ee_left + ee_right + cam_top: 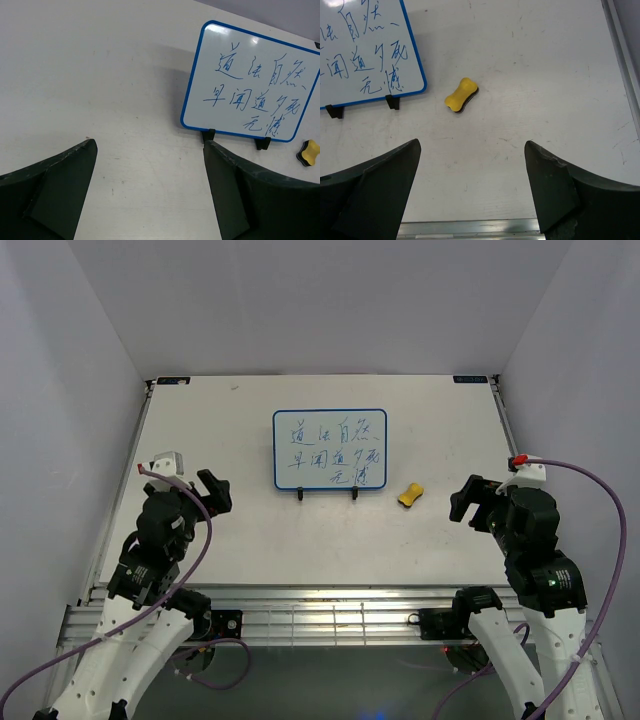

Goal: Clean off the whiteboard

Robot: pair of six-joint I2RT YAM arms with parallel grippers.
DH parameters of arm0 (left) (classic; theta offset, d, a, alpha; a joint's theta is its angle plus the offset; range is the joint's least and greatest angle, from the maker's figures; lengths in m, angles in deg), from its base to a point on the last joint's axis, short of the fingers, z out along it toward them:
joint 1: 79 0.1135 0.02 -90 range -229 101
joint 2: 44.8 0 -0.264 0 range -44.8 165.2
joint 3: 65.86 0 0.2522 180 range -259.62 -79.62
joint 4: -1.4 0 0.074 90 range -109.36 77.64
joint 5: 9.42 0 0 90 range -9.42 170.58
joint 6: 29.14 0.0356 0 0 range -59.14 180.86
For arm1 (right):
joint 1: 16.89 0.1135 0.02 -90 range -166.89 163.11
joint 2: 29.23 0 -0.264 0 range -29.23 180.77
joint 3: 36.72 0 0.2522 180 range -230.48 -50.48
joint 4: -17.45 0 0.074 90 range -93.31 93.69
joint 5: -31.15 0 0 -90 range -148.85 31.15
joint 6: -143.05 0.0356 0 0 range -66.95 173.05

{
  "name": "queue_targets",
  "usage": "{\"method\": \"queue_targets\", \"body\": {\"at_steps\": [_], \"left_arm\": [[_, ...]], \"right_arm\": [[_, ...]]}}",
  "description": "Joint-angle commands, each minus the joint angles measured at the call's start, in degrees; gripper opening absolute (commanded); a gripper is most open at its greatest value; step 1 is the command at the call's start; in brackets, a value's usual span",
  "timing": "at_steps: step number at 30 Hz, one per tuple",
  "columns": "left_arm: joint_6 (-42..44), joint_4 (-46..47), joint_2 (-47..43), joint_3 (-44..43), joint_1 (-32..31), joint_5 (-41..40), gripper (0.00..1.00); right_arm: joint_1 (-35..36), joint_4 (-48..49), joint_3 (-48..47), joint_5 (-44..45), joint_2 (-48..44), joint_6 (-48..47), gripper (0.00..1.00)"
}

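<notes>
The whiteboard (330, 449) stands on two black feet at the table's middle, blue-framed, covered with blue handwritten characters. It also shows in the left wrist view (252, 82) and partly in the right wrist view (365, 55). A small yellow eraser (410, 494) lies on the table just right of the board; it also shows in the right wrist view (461, 95) and at the edge of the left wrist view (310, 152). My left gripper (215, 490) is open and empty, left of the board. My right gripper (466, 500) is open and empty, right of the eraser.
The white table (240, 530) has metal rails along its near edge (320, 615) and right side (620, 65). White walls close in the back and both sides.
</notes>
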Motion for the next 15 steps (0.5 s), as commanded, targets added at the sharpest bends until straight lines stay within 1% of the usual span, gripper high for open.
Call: {"method": "queue_targets", "body": {"at_steps": [1,3,6,9,10,12,13,14,15], "left_arm": [[1.3,2.1,-0.6,-0.9,-0.1,3.3,0.98],[1.7,2.6,-0.7,-0.5,-0.1,4.5,0.98],[1.2,3.4,0.9,-0.6,-0.1,6.7,0.98],[-1.9,3.6,4.2,-2.0,-0.1,10.3,0.98],[-4.2,4.3,4.9,-2.2,-0.1,11.9,0.98],[-6.0,6.4,6.8,-2.1,-0.1,17.9,0.98],[-6.7,9.7,7.5,-1.8,-0.1,20.9,0.98],[-7.4,11.7,8.1,-1.5,-0.1,26.4,0.98],[-7.8,13.9,9.5,-1.2,-0.1,28.7,0.98]], "right_arm": [[0.0,2.5,-1.1,-0.1,-0.2,-0.1,0.90],[0.0,3.7,-0.1,-3.2,-0.2,-0.8,0.90],[-0.1,6.2,3.0,-5.3,-1.0,-0.4,0.90],[-0.1,9.0,5.6,-5.1,-3.2,-0.1,0.90],[-0.1,9.7,5.9,-5.2,-3.9,-0.5,0.90],[-0.1,10.4,5.6,-6.1,-5.2,-1.0,0.90],[-0.1,10.3,5.3,-6.5,-5.3,-1.1,0.90],[-0.1,10.2,5.0,-8.4,-5.4,-1.4,0.90],[0.0,10.2,4.5,-9.5,-5.4,-1.9,0.90]]}}
